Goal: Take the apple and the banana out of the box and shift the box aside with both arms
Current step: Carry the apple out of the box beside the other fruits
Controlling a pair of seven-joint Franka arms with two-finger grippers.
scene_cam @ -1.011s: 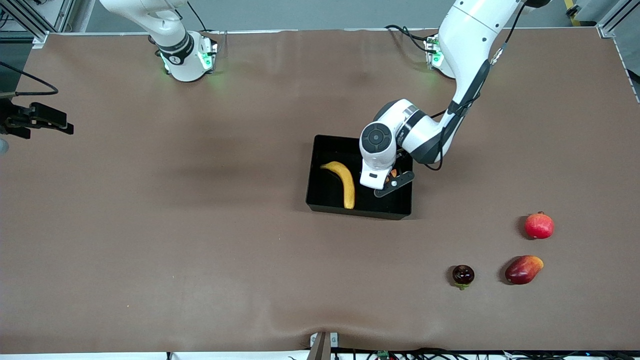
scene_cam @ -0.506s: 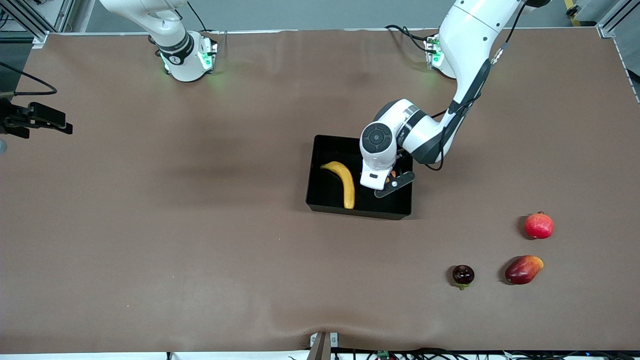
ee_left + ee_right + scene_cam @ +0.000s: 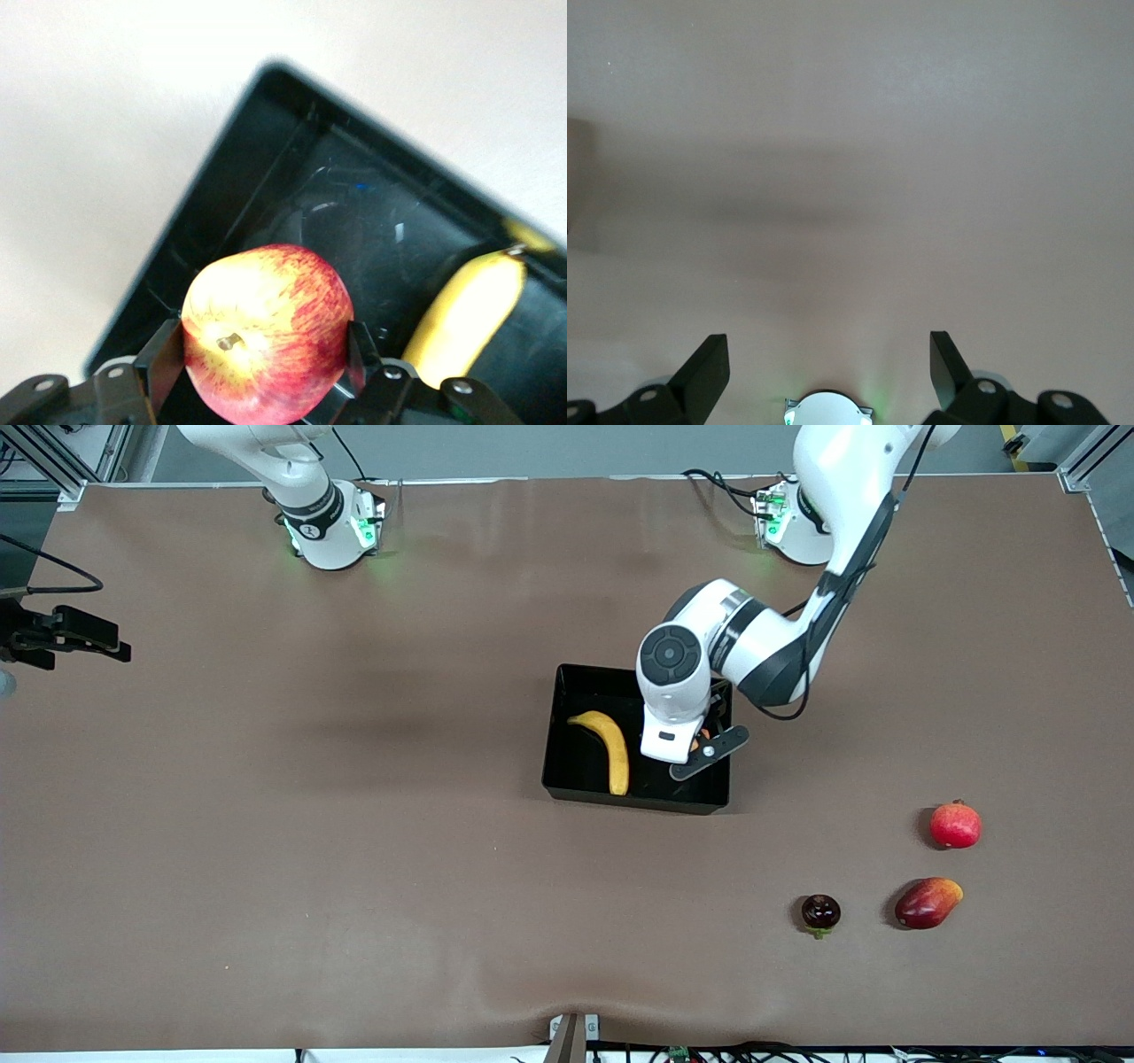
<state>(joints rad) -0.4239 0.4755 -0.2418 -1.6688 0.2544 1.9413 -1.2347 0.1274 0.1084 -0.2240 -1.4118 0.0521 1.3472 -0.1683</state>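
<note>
The black box [image 3: 633, 797] sits mid-table with the yellow banana [image 3: 609, 748] lying inside it. My left gripper [image 3: 700, 746] hangs over the box's end toward the left arm, shut on the red apple with yellow streaks [image 3: 266, 332]. Only a sliver of the apple [image 3: 704, 734] shows under the wrist in the front view. The left wrist view shows the fingers [image 3: 164, 363] pressed on both sides of the apple, with the box wall [image 3: 221, 204] and the banana [image 3: 461, 310] below. My right gripper [image 3: 828, 341] is open and empty over bare table near its own base, waiting.
A plain red crowned fruit [image 3: 955, 825], a red-orange mango [image 3: 927, 903] and a small dark fruit [image 3: 820, 912] lie toward the left arm's end, nearer the front camera than the box. My black right gripper juts in at the right arm's end.
The left wrist has risen a little and shifted slightly toward the left arm's end, with the apple now in its fingers. The banana, box and right arm have not moved.
</note>
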